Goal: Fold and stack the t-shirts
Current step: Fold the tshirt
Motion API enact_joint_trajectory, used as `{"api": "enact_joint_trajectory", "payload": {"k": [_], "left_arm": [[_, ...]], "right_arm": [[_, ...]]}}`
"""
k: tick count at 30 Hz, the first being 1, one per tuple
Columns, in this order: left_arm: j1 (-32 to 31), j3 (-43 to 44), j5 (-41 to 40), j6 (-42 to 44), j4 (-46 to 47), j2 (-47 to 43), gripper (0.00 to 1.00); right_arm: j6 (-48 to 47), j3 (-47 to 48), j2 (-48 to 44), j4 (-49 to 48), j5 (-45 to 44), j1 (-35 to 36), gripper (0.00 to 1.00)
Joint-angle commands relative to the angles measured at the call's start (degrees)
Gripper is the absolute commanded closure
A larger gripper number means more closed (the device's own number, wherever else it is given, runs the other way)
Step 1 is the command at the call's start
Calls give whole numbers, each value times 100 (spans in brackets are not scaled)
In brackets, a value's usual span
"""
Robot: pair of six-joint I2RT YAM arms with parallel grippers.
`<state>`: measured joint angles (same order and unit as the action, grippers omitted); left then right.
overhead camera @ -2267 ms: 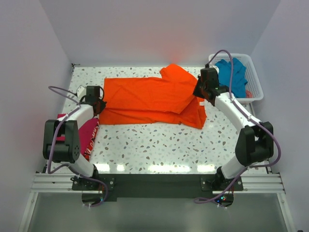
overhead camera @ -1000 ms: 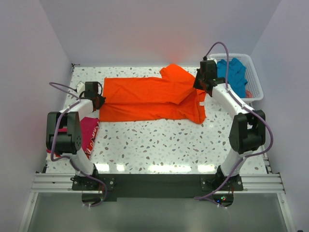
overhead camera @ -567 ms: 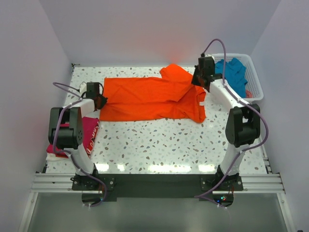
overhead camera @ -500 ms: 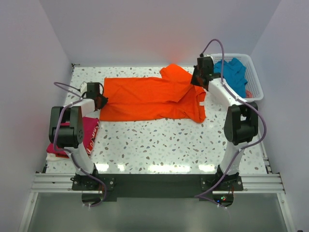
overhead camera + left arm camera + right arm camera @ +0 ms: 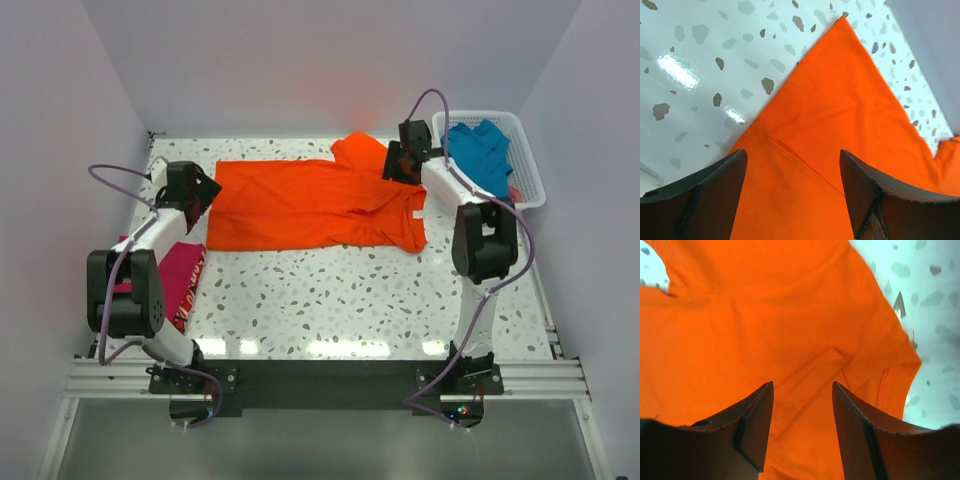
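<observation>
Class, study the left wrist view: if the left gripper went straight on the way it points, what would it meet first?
The orange shirt: the left gripper, jaws open, points at its cloth near a corner. How far off it lies is unclear.

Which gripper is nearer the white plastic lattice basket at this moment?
Right. The right gripper hovers over the sleeve end of the bright orange t-shirt, close beside the white plastic lattice basket; the left gripper is at the shirt's opposite end, far from it.
</observation>
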<state>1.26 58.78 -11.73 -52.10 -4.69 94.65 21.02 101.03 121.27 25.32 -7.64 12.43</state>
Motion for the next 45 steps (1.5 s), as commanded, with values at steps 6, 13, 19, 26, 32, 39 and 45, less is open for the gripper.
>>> {"api": "enact_joint_trajectory", "payload": {"k": [6,13,19,26,32,39,45], "left_arm": [[-512,-815,-541,-328,-164,-861,33],[-943,-1115,-524,-284,152,-668,52],[-961,-1185,-515,-257,267,-439,56],[-961,-1229,-550,-196,346,-404,57],[-961,-1211,-550,-161,355,-368,57],[-961,-1185,-603,-152,320,-377,57],[-952,-1185,-603,-134,311,-360,57]], "right_arm": [[517,-1603,-1202,-448,105,532,51],[746,-2000,-1098,-818,79,875,59],[860,-1894,-807,-941,26,902,57],[843,-1648,-578,-818,-18,902,55],[816,-1631,-526,-871,-62,893,52],[860,-1622,-526,-933,-71,893,66],[834,-1517,-482,-889,-62,893,78]]}}
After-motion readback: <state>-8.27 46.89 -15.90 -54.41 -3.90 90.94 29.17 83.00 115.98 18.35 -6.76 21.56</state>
